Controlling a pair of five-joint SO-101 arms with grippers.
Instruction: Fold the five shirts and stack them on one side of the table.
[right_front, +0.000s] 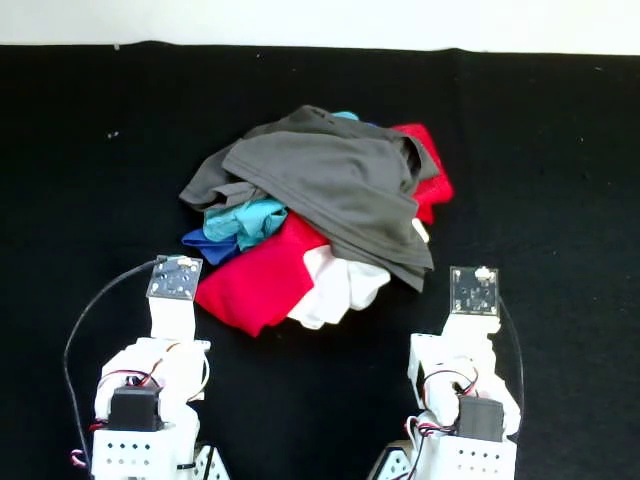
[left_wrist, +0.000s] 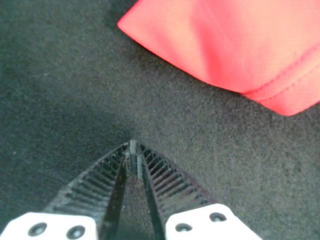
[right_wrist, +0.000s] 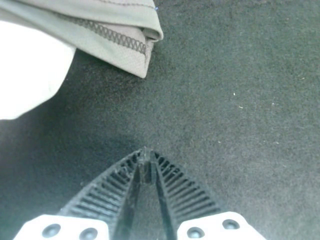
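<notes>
A heap of shirts lies mid-table: a grey shirt on top, a red shirt at the front left, a white shirt under the grey one, a teal shirt and a blue shirt at the left. More red cloth shows at the right. My left gripper is shut over bare cloth-covered table, just short of the red shirt's hem. My right gripper is shut too, a little short of the grey hem and the white shirt.
A black cloth covers the whole table. Both arms sit folded back at the near edge. Open black surface lies on the left and right of the heap; the table's far edge meets a white wall.
</notes>
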